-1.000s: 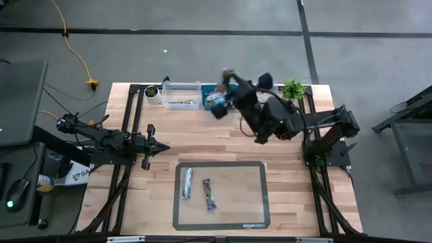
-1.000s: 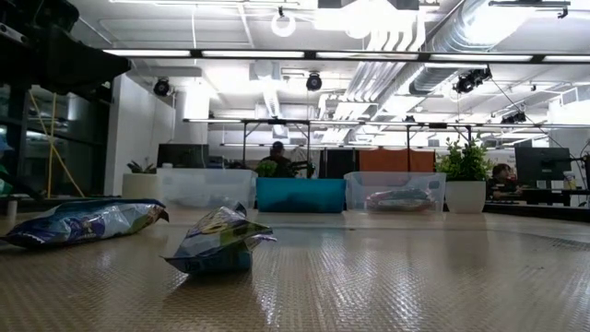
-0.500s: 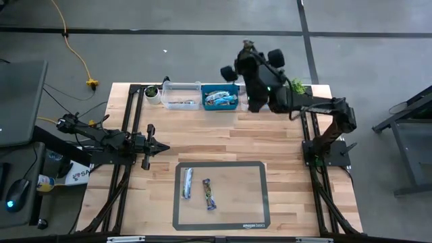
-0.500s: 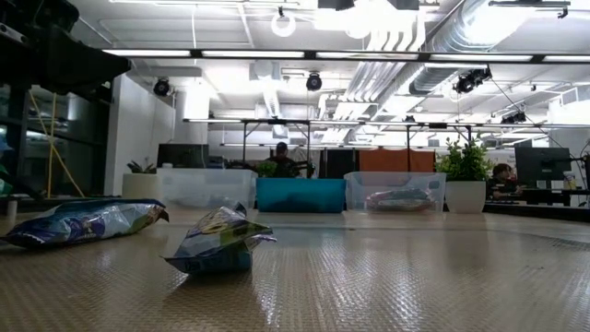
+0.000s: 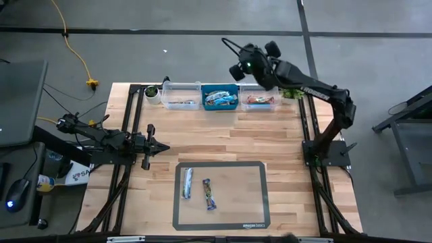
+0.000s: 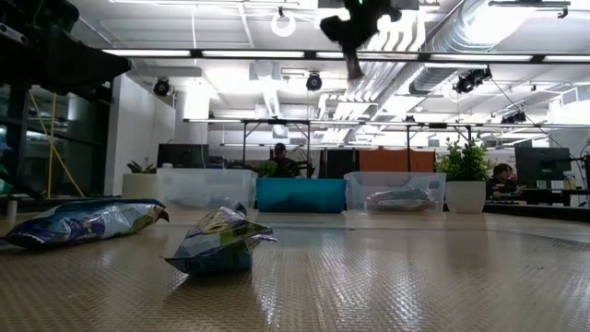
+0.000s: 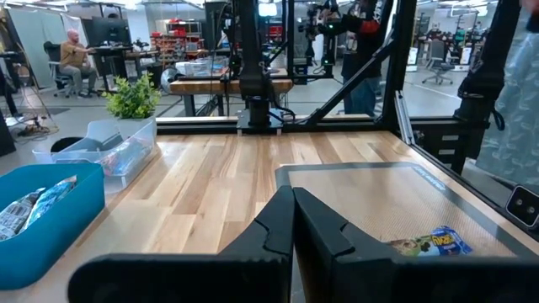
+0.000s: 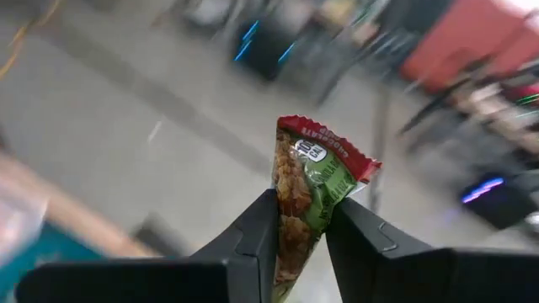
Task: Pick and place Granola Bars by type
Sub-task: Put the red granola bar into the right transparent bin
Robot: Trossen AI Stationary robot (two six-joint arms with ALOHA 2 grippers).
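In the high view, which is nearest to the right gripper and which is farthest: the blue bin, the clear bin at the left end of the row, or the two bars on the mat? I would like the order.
From the right gripper, raised at the table's far edge:
1. Blue bin, middle of the far row.
2. Left clear bin, at that row's left end.
3. Two bars on the mat, at the near edge, farthest.

2 dark jointed arms, black cabling, smooth angular black jaws, matte finish.
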